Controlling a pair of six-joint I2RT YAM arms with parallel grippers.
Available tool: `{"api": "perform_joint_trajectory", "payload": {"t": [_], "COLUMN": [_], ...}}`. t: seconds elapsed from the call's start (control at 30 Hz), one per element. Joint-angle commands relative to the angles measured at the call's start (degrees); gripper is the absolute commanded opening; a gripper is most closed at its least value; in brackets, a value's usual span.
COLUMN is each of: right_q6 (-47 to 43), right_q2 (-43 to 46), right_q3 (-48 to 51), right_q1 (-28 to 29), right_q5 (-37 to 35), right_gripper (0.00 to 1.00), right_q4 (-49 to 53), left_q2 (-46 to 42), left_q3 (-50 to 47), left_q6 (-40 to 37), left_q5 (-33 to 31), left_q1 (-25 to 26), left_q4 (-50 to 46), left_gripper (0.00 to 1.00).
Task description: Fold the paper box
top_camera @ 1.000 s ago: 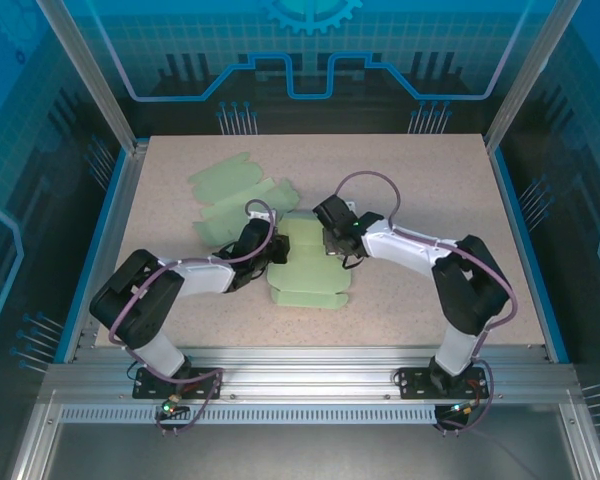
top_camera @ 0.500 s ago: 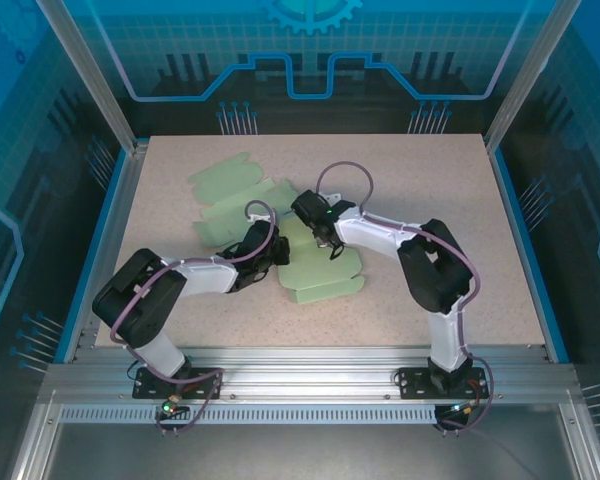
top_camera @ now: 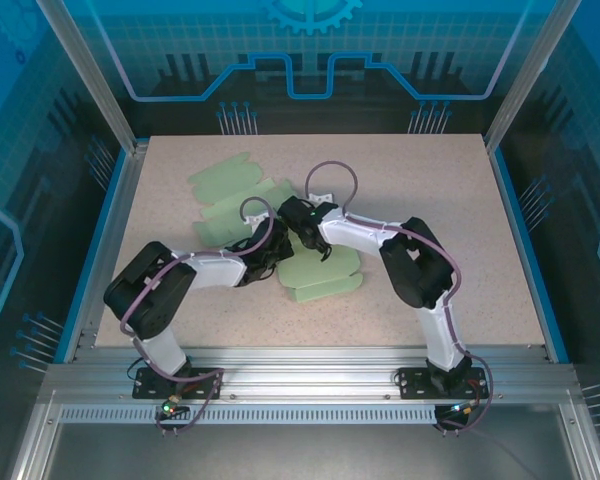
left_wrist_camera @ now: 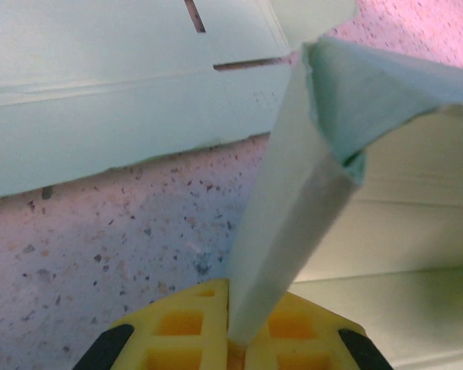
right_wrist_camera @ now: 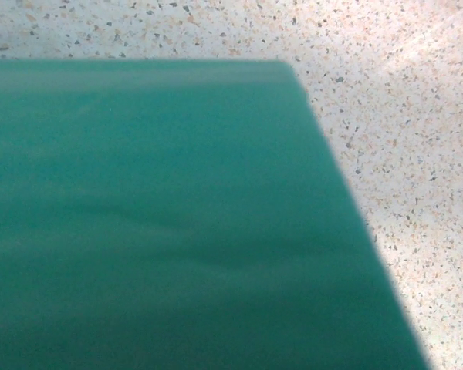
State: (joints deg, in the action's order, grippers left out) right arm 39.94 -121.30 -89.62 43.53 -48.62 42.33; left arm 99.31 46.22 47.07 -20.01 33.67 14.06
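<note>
A: Since a second ago, the right gripper (top_camera: 302, 232) has swung left across the paper box (top_camera: 325, 272) and now sits just beside the left gripper (top_camera: 277, 258). The box has skewed, and its near edge now slants.
B: Room to move?
A: The box lies mid-desk, clear of the near rim. The desk (top_camera: 450, 200) is bare to the right and along the far side. The spare flat blanks (top_camera: 230, 200) lie close, just beyond and left of both grippers.
B: Grips?
A: The left gripper's yellow fingers (left_wrist_camera: 177, 327) are clamped on a raised flap (left_wrist_camera: 285, 216) that stands up to a creased corner. The right gripper is closed. Blurred green paper sits against its lens, so I cannot tell whether it pinches paper.
B: Box condition?
A: Pale green, partly folded, the rest lying flat.
</note>
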Motion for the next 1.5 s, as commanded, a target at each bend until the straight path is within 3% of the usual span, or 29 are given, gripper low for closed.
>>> {"api": "perform_joint_trajectory", "payload": {"t": [0.0, 0.13, 0.23, 0.4, 0.8, 0.93, 1.1, 1.47], "right_q6": [-0.4, -1.1, -1.6, -4.1, -16.4, -24.4, -33.6, -38.0], "right_q2": [-3.5, -3.4, -3.2, -2.4, -0.4, -0.7, -1.6, -5.2], "right_q3": [1.3, 1.3, 0.9, -0.5, -1.5, -1.4, -1.4, -7.0], "right_q1": [-0.6, -0.5, -0.4, -1.4, -5.1, -6.4, -7.7, -8.8], "right_q5": [-5.8, -2.4, -1.1, 2.9, 14.0, 19.8, 25.0, 26.6], "right_gripper": [0.08, 0.08, 0.08, 0.08, 0.08, 0.07, 0.1, 0.18], "right_q4": [11.3, 9.5, 9.4, 10.2, 15.5, 18.3, 21.1, 21.8], "left_q2": [1.5, 3.0, 2.8, 0.4, -12.7, -15.3, -14.0, -7.1], "left_q3": [3.9, 5.0, 4.9, 3.4, 1.1, 2.0, 4.1, 8.7], "left_q6": [8.3, 9.1, 6.9, 1.8, -2.1, -4.2, -8.4, -17.6], "left_q5": [-12.3, -14.3, -12.7, -5.9, 9.8, 12.1, 19.6, 31.4], "left_q1": [-1.3, -1.3, -1.2, -1.2, -1.2, -2.4, -6.4, -7.3], "left_q4": [-3.3, -4.8, -3.6, -0.9, -6.0, -10.0, -13.4, -16.4], "left_gripper": [0.07, 0.08, 0.15, 0.44, 0.81, 0.83, 0.83, 0.78]}}
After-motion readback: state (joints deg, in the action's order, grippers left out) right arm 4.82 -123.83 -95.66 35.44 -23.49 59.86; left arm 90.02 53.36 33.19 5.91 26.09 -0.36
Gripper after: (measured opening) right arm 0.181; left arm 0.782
